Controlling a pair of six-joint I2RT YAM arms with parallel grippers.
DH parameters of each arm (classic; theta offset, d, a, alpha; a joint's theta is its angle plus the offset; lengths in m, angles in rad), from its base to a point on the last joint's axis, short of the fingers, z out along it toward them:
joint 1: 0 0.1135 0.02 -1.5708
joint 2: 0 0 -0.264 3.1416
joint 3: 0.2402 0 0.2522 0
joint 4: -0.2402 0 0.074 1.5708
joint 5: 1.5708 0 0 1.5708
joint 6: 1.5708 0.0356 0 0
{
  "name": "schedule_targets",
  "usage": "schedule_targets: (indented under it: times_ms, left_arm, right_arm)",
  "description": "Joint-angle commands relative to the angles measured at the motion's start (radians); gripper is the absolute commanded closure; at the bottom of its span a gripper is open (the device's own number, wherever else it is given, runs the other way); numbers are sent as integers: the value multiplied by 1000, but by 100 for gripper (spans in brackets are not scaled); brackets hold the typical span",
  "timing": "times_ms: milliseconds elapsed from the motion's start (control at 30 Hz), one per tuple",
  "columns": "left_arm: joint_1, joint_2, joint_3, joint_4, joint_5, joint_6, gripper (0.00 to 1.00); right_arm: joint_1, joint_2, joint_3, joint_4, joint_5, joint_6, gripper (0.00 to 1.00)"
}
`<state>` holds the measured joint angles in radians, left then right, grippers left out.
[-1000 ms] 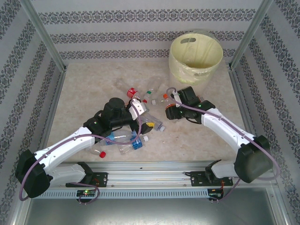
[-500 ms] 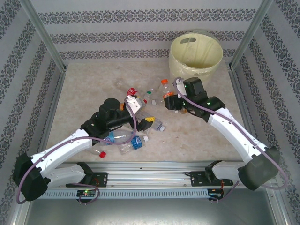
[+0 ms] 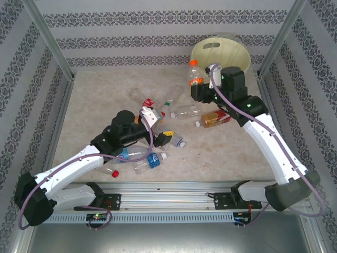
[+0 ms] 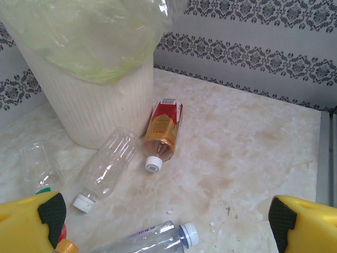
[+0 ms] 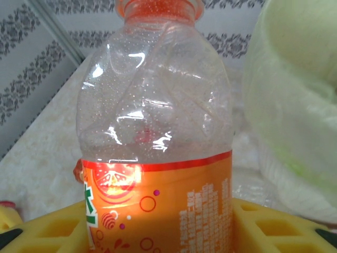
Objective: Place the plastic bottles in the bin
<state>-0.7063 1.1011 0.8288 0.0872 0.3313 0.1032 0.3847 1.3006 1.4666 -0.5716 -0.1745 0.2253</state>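
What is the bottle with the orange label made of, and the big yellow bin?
The orange-label bottle looks like thin clear plastic, glossy: you see through it and light glints on its dents. The bin seems stiffer pale-yellow plastic, matte, with fine ribs on its wall. Its liner is probably thin clear film, by the wrinkles.

Lab test booth: aluminium frame (image 3: 51, 45), wallpapered panels (image 3: 158, 31).

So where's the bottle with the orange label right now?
In the top view the orange-label bottle is held upright by the right end effector, over the back of the table, just left of the yellow bin.
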Motion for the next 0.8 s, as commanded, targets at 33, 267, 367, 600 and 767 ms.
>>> schedule_targets:
  times_ms: [33, 267, 367, 600, 767]
  left_arm:
    - [-13, -14, 6, 22, -14, -10, 0]
    - [-12, -8, 1, 16, -6, 32, 0]
    - [-13, -5, 4, 11, -9, 39, 0]
    - [-13, -13, -8, 30, -3, 41, 0]
    - [-13, -13, -18, 40, -4, 61, 0]
  right_arm:
    - [-30, 55, 106, -27, 9, -33, 47]
    - [-83, 151, 254, -37, 50, -40, 48]
    - [-108, 202, 313, -44, 87, -42, 48]
    - [-172, 332, 436, -77, 145, -46, 49]
    - [-206, 433, 545, -135, 182, -57, 49]
